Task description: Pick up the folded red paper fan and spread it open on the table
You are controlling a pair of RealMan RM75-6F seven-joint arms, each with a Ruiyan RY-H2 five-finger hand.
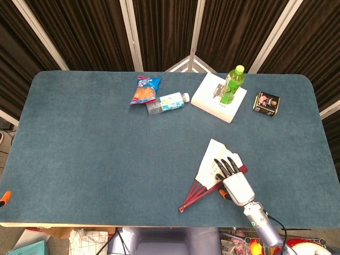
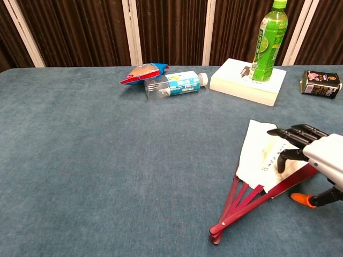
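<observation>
The red paper fan [image 1: 208, 159] lies partly spread at the front right of the table [image 1: 95, 154], its white leaf [image 2: 258, 150] toward the back. Its red ribs [image 2: 238, 206] converge toward the front edge. My right hand [image 1: 234, 182] sits over the fan's right side with its fingers [image 2: 292, 132] slightly bent over the leaf. It grips nothing. An orange-tipped digit [image 2: 303, 199] points down beside the outer rib. Only an orange tip of my left hand shows, at the head view's left edge.
At the back lie a blue-red snack bag [image 1: 145, 90] and a water bottle [image 1: 167, 102] on its side. A green bottle [image 1: 231, 85] stands on a white box [image 1: 210, 100], with a dark tin [image 1: 266, 102] to its right. The orange tip of my left hand shows at the left edge.
</observation>
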